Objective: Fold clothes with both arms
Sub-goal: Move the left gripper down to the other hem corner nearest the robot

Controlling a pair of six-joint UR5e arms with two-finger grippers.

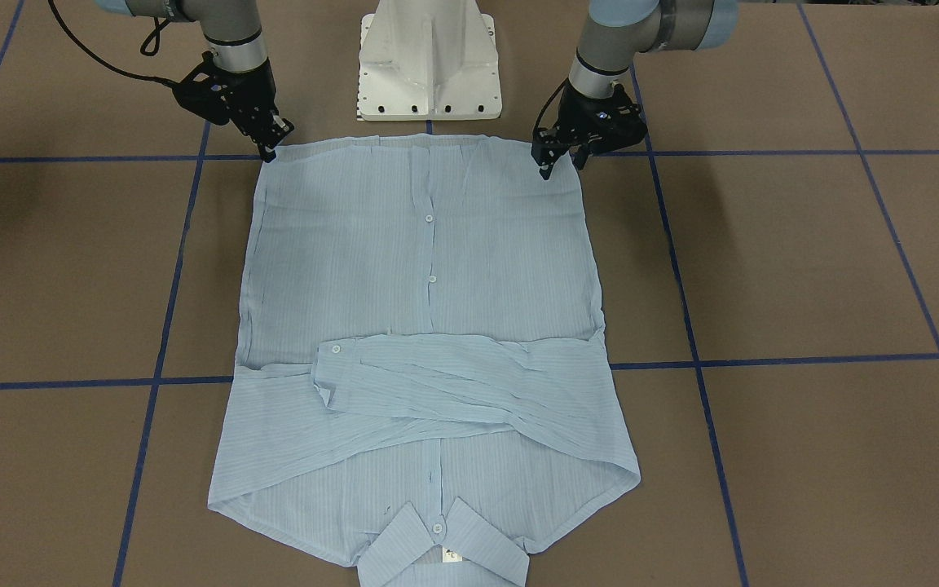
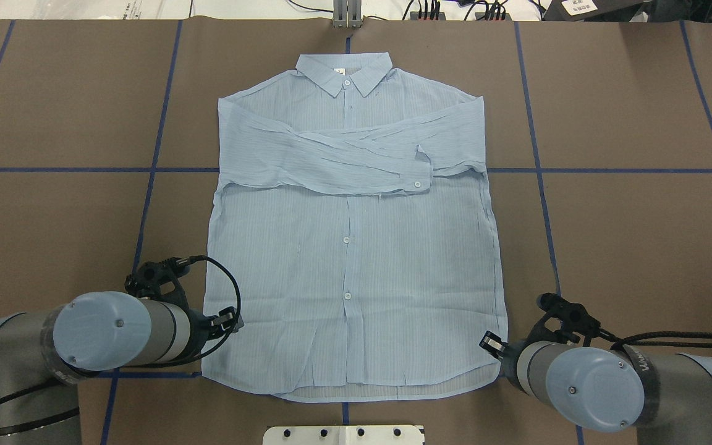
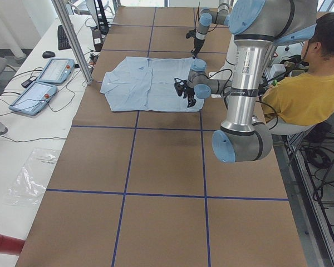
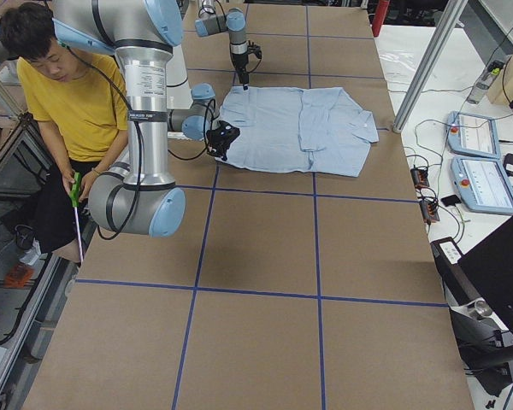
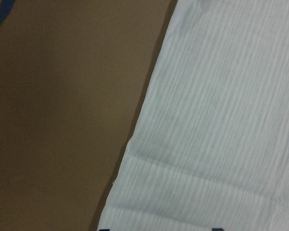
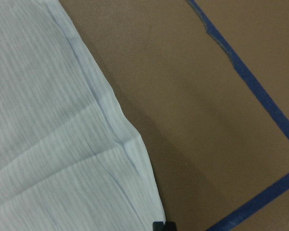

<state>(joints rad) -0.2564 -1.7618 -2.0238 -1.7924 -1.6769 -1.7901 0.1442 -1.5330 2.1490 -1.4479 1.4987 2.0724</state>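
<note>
Collar (image 1: 482, 542) nearest you, the shirt (image 1: 372, 244) lies flat on the counter (image 1: 804, 269), sleeves (image 1: 469, 375) crossed; the hem (image 1: 429, 140) grasp looks in hand, left gripper (image 1: 561, 167) apart over 1 corner, right gripper (image 1: 272, 149) drawn together at the other, so next pinch both and lift evenly.

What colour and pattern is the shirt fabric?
Light blue with fine stripes, clearest on the shirt in the left wrist view.

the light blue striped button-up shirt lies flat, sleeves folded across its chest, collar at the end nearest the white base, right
No: the collar is at the end farthest from the white base; the hem is nearest it. The light blue striped button-up shirt does lie flat, sleeves folded across its chest. See the overhead exterior view.
</note>
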